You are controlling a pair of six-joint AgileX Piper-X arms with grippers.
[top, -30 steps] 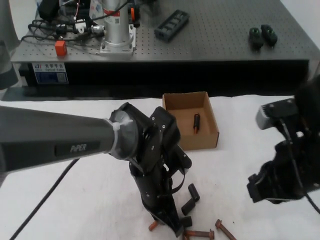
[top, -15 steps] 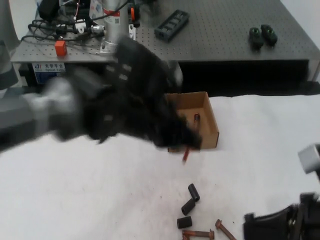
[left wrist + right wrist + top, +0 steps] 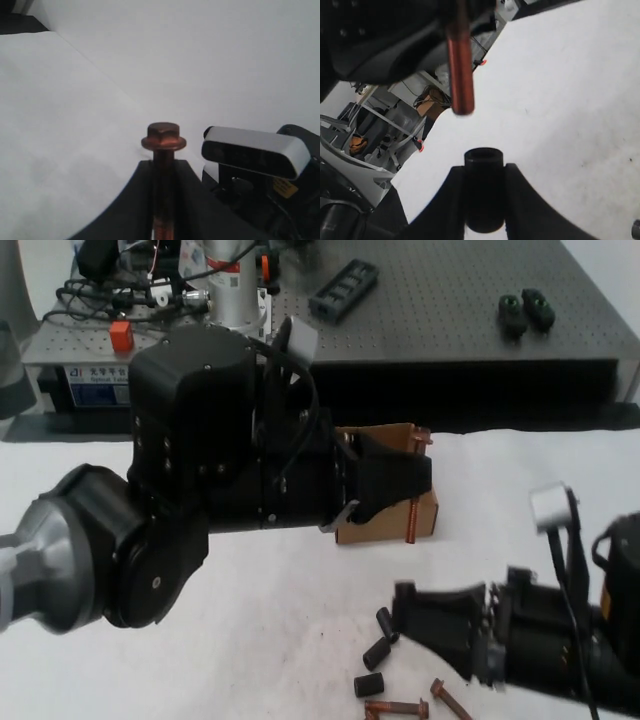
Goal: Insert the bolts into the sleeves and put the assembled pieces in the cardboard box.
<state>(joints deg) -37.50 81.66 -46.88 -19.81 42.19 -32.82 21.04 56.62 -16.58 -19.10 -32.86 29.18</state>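
Note:
My left gripper is shut on a copper bolt, held upright with its hex head on top, in front of the cardboard box. In the left wrist view the bolt stands between the dark fingers. My right gripper is shut on a black sleeve, open end up. The bolt's tip hangs just above that sleeve and slightly to one side, not touching. In the high view the right gripper is held above the white cloth, below the bolt.
Three loose black sleeves and three copper bolts lie on the white cloth near the front edge. The left arm's bulk hides much of the box. A metal breadboard bench with gear stands behind.
The left arm rose from the cloth with the bolt and swung up in front of the box. The right arm came in from the right edge to under the bolt.

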